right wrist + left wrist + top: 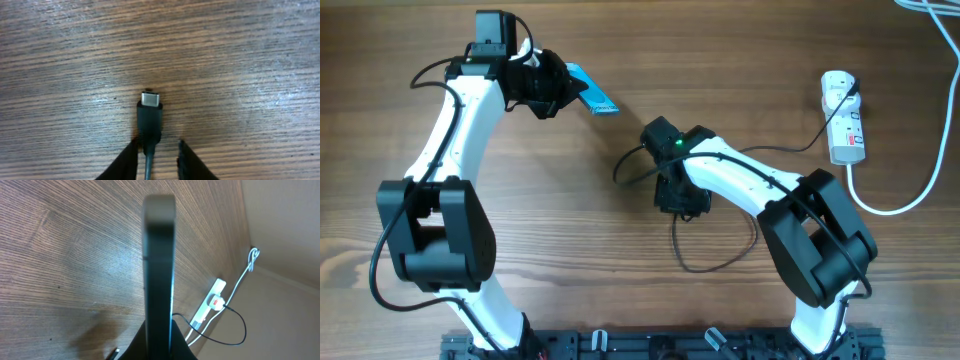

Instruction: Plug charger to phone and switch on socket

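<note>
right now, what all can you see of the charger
The charger is a thin black cable ending in a small black plug with a silvery metal tip. The plug lies flat on the wooden table, tip pointing away from the right wrist camera, between the right gripper's fingers; a gap shows on one side. Overhead, the cable loops loosely beside the right arm and leads toward the white socket.

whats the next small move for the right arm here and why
Probably finish closing the right gripper on the charger plug, then lift it. The plug lies flat on the table between the jaws, with a gap showing on one side, so it does not look gripped yet. The left gripper already holds the phone.
</note>
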### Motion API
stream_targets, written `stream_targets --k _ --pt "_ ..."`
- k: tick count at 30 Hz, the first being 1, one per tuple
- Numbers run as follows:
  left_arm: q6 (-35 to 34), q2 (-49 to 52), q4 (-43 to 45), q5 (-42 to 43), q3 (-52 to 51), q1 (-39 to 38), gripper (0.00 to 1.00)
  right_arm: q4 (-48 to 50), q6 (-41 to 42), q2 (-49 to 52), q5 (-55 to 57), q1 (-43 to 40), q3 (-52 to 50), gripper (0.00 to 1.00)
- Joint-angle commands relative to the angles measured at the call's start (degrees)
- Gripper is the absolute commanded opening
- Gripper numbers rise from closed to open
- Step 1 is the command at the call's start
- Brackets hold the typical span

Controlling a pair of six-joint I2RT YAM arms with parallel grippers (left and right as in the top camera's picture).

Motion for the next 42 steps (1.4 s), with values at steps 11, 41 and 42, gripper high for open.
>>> stream_targets --k 11,41,42 --pt "1.31 -1.79 0.20 0.13 1.01 0.20 0.04 0.66 0.44 1.42 0.83 0.02 -1.79 0.18" --pt "1.09 -1.81 0.15 0.15 1.01 0.20 0.04 -0.20 3.63 1.42 -0.90 0.02 -1.79 0.14" --pt "1.09 -1.81 0.15 0.15 1.01 0.20 0.04 -0.17 3.63 1.42 -0.90 0.02 -1.79 0.14"
